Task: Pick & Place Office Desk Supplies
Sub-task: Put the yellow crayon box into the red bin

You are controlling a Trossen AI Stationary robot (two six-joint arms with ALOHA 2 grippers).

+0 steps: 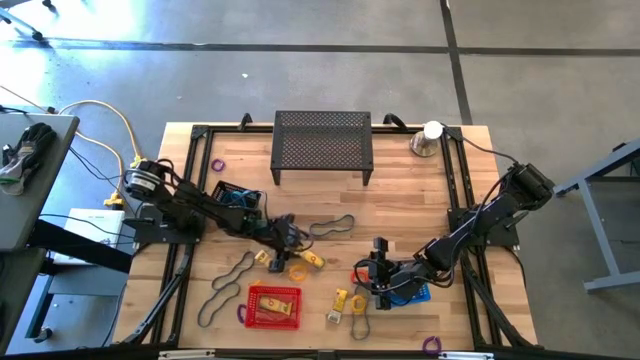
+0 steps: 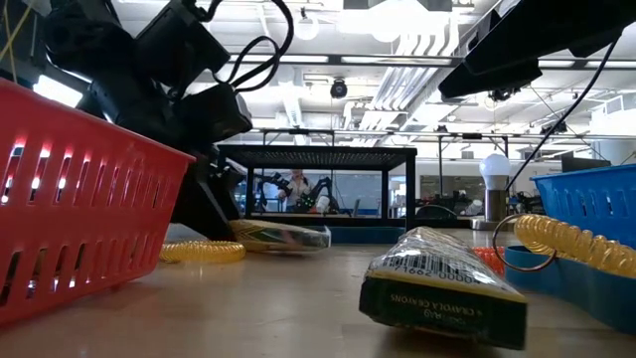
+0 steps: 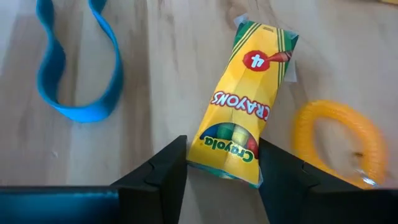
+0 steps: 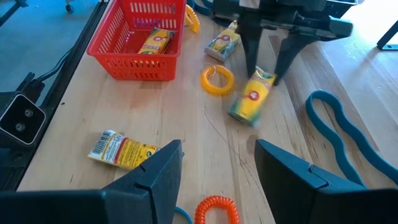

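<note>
I'm on the grasp step with the left gripper [image 3: 221, 171]. Its fingers are closed on either side of the crayon pack [image 3: 244, 102], straddling one short end; in the left wrist view both pads sit against the pack. I would call it held. The pack is in the left gripper's fingers, just beyond the red basket [image 1: 274, 306] and toward the mesh stand [image 1: 323, 146], with a yellow coil ring [image 3: 339, 143] just beside it and a teal band [image 3: 78, 62] near it on the other side.

The right gripper [image 4: 217, 165] waits well to the right of the basket, fingers spread and holding nothing, looking back across the table. A second pack [image 4: 124, 149] lies just in front of it, and one pack already lies inside the basket.

As I judge it, the next move calls for lifting clear of the coil ring, then carrying it the short way to the basket. The wrapper looks slick and the hold is near one end, so I'd expect the pack to droop or swing.
</note>
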